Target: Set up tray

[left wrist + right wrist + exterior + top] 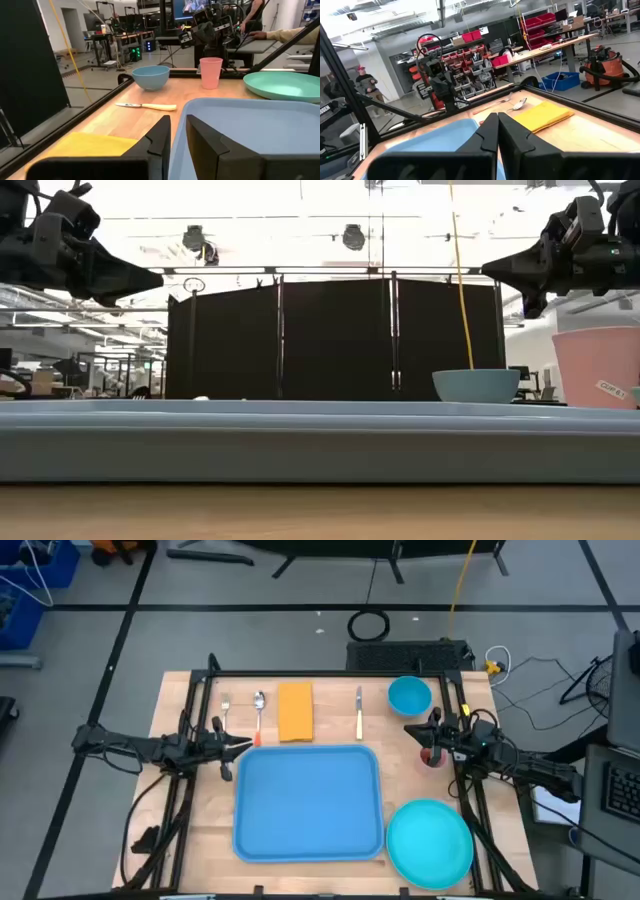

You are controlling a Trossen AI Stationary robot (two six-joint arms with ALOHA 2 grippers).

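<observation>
1 desk (200, 830). 1 blue tray (308, 802). 1 round turquoise plate (430, 843). 1 blue bowl (409, 695). 1 pink cup (210, 72). 1 folded yellow napkin (295, 711). 3 pieces of cutlery: 1 fork (227, 711), 1 spoon (259, 714), 1 knife (359, 712). 2 dark robot arms, 1 on each side of desk: 1 left gripper (240, 745), 1 right gripper (414, 729), 2 fingers each. 1 person (366, 80) in room beyond desk, seen in right wrist view.
</observation>
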